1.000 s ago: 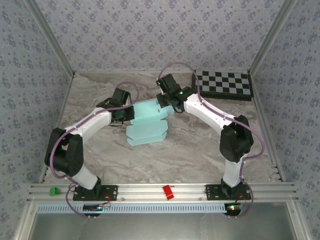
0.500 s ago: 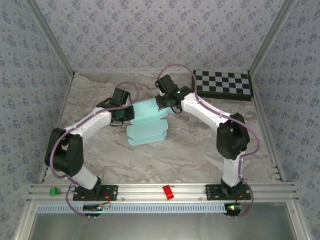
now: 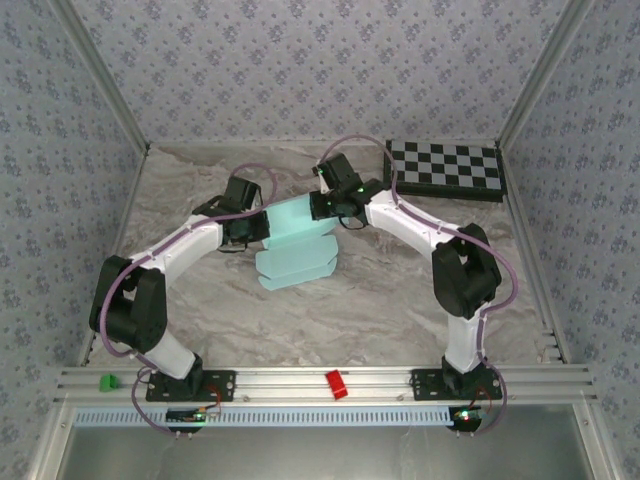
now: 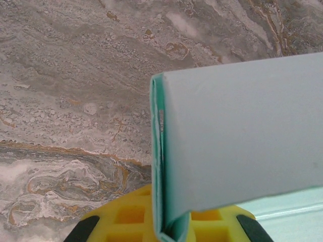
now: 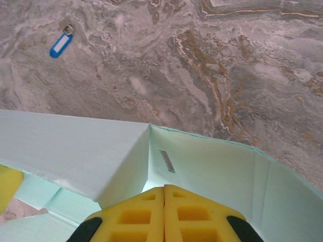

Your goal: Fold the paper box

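The paper box [image 3: 296, 248] is pale turquoise card, partly folded, lying mid-table between both arms. My left gripper [image 3: 256, 228] holds its left edge. In the left wrist view the yellow fingers [image 4: 126, 222] are shut on a doubled wall of the paper box [image 4: 242, 131], which stands up between them. My right gripper [image 3: 326, 208] is at the box's far right corner. In the right wrist view my right gripper [image 5: 164, 191] has its yellow pads pressed together with nothing visible between them, tips pushed into the inner corner of the paper box [image 5: 212, 166] near a small slit [image 5: 167, 161].
A black-and-white checkerboard [image 3: 447, 168] lies at the back right. A blue tag [image 5: 61, 45] lies on the marble beyond the box. A red piece [image 3: 336, 384] and a green piece [image 3: 106, 382] sit on the front rail. Patterned walls enclose three sides.
The right arm's elbow has swung left and its gripper has pressed a little further into the box corner. The box has shifted slightly right. The left arm has held still.
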Available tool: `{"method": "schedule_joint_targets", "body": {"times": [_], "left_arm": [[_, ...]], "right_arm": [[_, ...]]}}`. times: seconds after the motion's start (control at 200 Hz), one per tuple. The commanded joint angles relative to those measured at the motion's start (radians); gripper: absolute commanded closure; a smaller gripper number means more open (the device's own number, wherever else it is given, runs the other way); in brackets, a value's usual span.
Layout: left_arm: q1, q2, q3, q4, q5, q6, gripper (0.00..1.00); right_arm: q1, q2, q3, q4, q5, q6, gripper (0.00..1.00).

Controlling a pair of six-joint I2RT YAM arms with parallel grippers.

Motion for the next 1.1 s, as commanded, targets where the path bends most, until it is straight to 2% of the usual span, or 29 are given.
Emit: {"method": "schedule_joint_targets", "body": {"times": [0.0, 0.195, 0.355, 0.835, 1.094], "left_arm": [[-0.008, -0.002, 0.029, 0.026, 0.032, -0.015, 1.0], [-0.008, 0.002, 0.027, 0.034, 0.037, -0.027, 1.0], [-0.007, 0.006, 0.025, 0.039, 0.039, -0.031, 1.0], [-0.008, 0.009, 0.032, 0.029, 0.022, -0.019, 1.0], [-0.007, 0.014, 0.031, 0.024, 0.018, -0.017, 1.0]], "right_arm": [[-0.003, -0.023, -0.034, 0.084, -0.096, 0.057, 0.93], [-0.028, -0.034, -0.075, 0.16, -0.172, 0.108, 0.93], [-0.04, -0.046, -0.086, 0.162, -0.163, 0.106, 0.94], [-0.044, -0.081, -0.058, -0.078, 0.127, 0.005, 0.94], [-0.025, -0.069, -0.042, -0.167, 0.229, -0.016, 0.95]]}}
